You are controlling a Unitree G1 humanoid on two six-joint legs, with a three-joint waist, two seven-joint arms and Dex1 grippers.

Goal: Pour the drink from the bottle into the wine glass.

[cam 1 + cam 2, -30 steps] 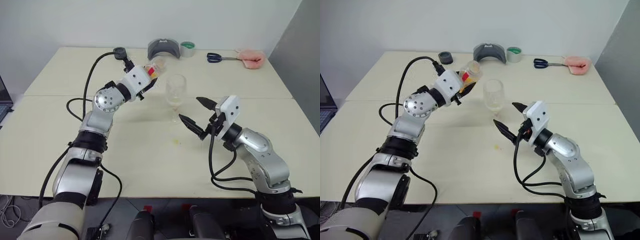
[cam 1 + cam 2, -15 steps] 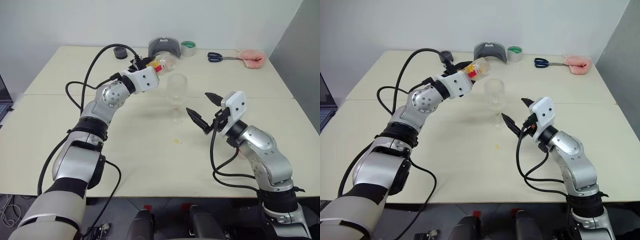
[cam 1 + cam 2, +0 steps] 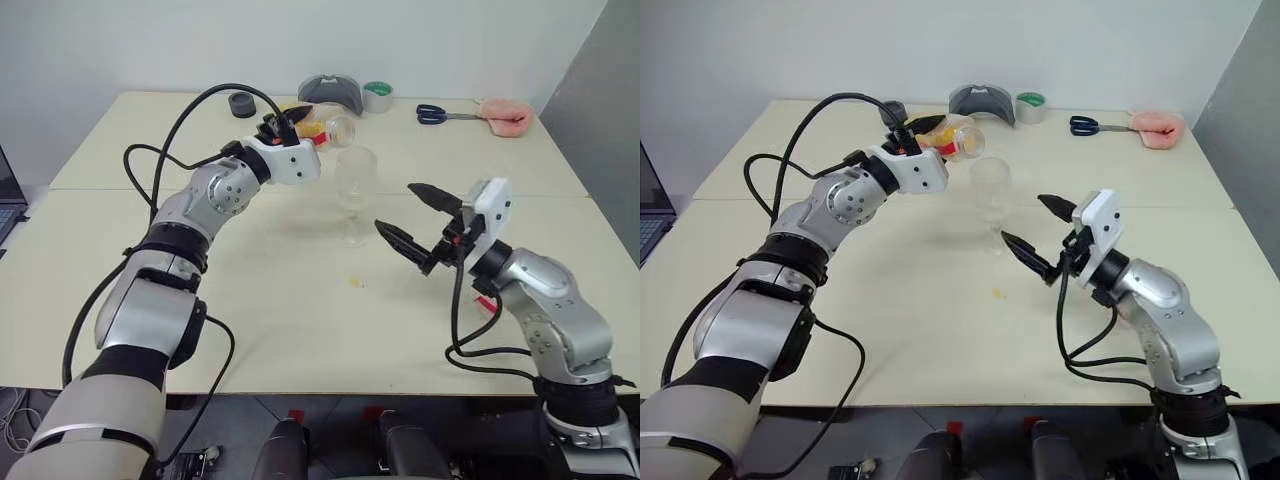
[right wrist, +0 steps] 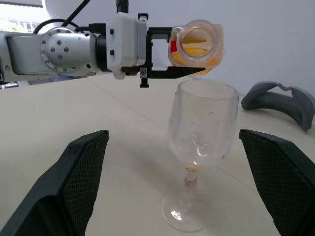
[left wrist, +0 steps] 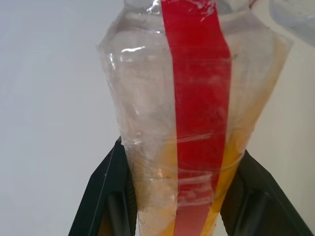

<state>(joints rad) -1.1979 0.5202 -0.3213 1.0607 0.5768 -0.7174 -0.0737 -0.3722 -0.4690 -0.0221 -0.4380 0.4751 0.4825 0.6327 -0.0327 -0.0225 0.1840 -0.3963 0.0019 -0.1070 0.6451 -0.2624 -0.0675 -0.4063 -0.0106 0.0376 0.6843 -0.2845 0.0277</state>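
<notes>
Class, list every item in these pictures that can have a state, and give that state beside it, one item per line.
bottle: uncapped, tipped on its side above the glass, gripped
drink: inside the bottle
wine glass: upright, no pool of drink visible
left claw: shut on the bottle
right claw: open, holding nothing
scissors: lying closed

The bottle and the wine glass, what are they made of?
The bottle looks like thin clear plastic: its wall is crinkled where the fingers squeeze it. The wine glass looks like smooth, shiny glass, though clear hard plastic is possible.
</notes>
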